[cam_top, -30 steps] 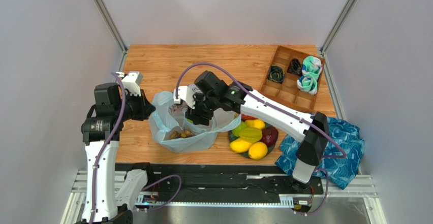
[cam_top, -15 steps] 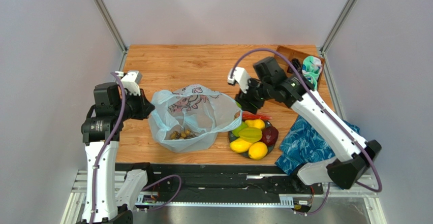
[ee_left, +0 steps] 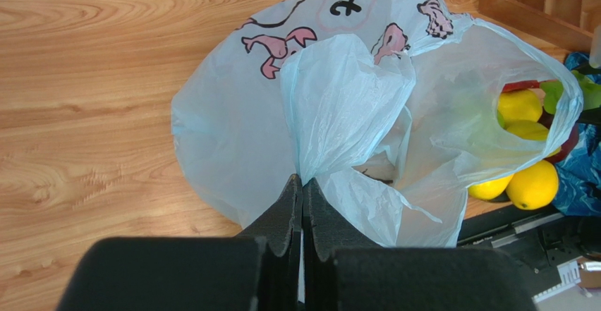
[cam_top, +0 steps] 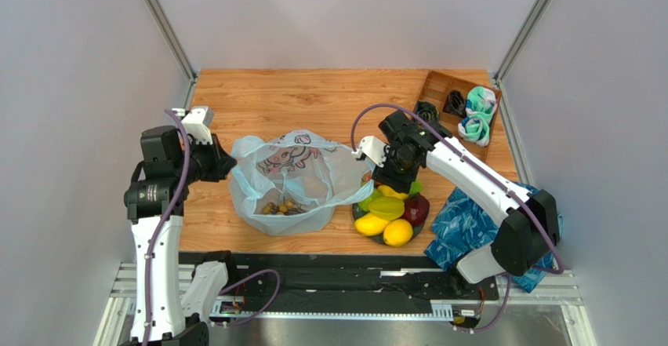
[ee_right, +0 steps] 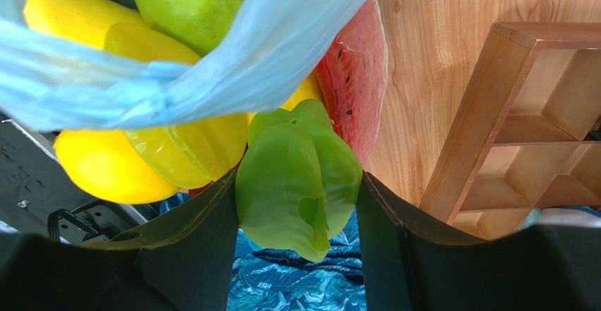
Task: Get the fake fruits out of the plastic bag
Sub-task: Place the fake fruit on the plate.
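The plastic bag lies open on the table, a grape bunch inside it. My left gripper is shut on the bag's left handle, seen pinched in the left wrist view. My right gripper hovers over the dark plate and is shut on a green lobed fruit. On the plate lie a lemon, a mango, a starfruit and a dark red apple. The right wrist view shows a watermelon slice and the bag's rim draped over the fruits.
A wooden compartment tray with rolled socks stands at the back right. A blue patterned cloth lies at the front right, beside the plate. Grey walls close in left and right.
My right gripper left the bag, swung to the right, and now sits over the plate holding the green fruit. The bag is open about as wide as before. The left gripper barely moved.
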